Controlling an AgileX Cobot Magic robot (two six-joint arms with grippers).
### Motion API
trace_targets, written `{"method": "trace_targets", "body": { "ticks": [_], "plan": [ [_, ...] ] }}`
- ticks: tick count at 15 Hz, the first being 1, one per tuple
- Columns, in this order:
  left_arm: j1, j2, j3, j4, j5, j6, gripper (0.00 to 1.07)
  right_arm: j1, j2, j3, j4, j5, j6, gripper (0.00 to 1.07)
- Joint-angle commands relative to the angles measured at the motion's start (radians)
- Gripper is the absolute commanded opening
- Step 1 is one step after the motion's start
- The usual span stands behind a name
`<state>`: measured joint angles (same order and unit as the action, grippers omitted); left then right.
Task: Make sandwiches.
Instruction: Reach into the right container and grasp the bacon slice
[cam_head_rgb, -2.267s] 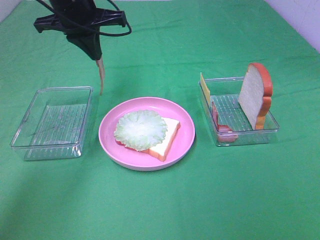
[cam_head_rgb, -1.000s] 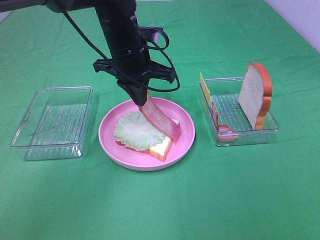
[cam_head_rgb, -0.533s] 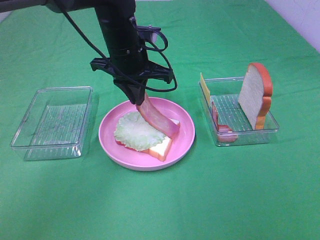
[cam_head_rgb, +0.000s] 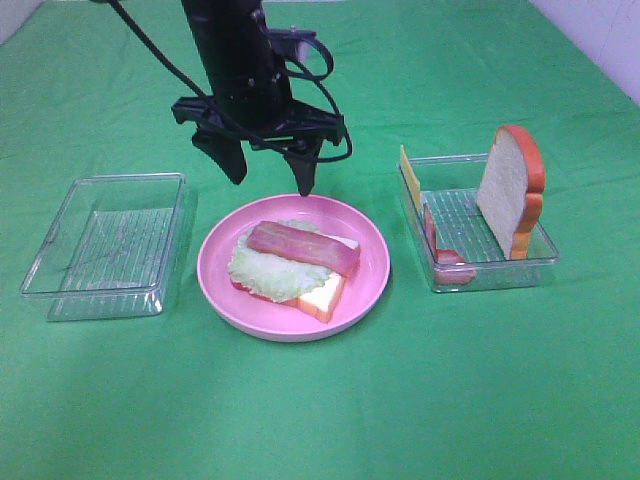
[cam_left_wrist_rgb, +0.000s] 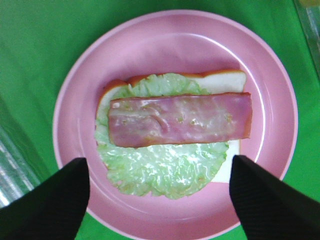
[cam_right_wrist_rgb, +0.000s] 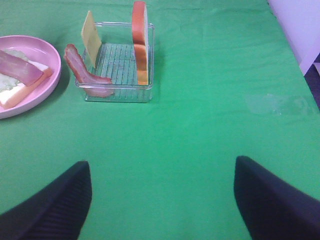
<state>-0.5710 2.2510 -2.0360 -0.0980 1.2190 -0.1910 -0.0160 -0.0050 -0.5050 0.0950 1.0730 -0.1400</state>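
A half-built sandwich lies on the round pink plate (cam_head_rgb: 215, 290): a bread slice (cam_head_rgb: 325, 295), pale green lettuce (cam_head_rgb: 262, 272) and a pink bacon strip (cam_head_rgb: 303, 248) flat on top. The left wrist view shows the bacon (cam_left_wrist_rgb: 180, 120) lying across the lettuce (cam_left_wrist_rgb: 160, 170). My left gripper (cam_head_rgb: 268, 175) is open and empty, just above the plate's far side. My right gripper (cam_right_wrist_rgb: 160, 170) is open and empty over bare green cloth, out of the exterior view.
A clear tray (cam_head_rgb: 545, 255) at the right holds an upright bread slice (cam_head_rgb: 512, 190), a yellow cheese square (cam_head_rgb: 408, 175) and a bacon strip (cam_head_rgb: 440, 250); the right wrist view shows this tray (cam_right_wrist_rgb: 117, 92) too. An empty clear tray (cam_head_rgb: 105, 245) stands left of the plate.
My left gripper brought the bacon strip over the plate and opened. The bacon now lies flat on the lettuce.
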Motion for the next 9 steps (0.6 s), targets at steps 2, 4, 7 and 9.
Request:
{"method": "trace_targets", "body": {
  "ticks": [2,4,7,9],
  "plan": [
    [-0.001,-0.183,0.004,0.042,0.07,-0.04,0.74,-0.004,-0.014,-0.001,-0.001,-0.012,-0.012,0.75],
    [-0.001,-0.297,0.004,0.042,0.07,-0.04,0.74,-0.004,-0.014,-0.001,-0.001,-0.012,-0.012,0.75],
    [-0.003,-0.468,0.004,0.035,0.07,-0.04,0.74,-0.004,-0.014,-0.001,-0.001,-0.012,-0.012,0.75],
    [-0.003,-0.592,0.016,0.025,0.07,-0.04,0.74,-0.004,-0.014,-0.001,-0.001,-0.012,-0.012,0.75]
  ]
}}
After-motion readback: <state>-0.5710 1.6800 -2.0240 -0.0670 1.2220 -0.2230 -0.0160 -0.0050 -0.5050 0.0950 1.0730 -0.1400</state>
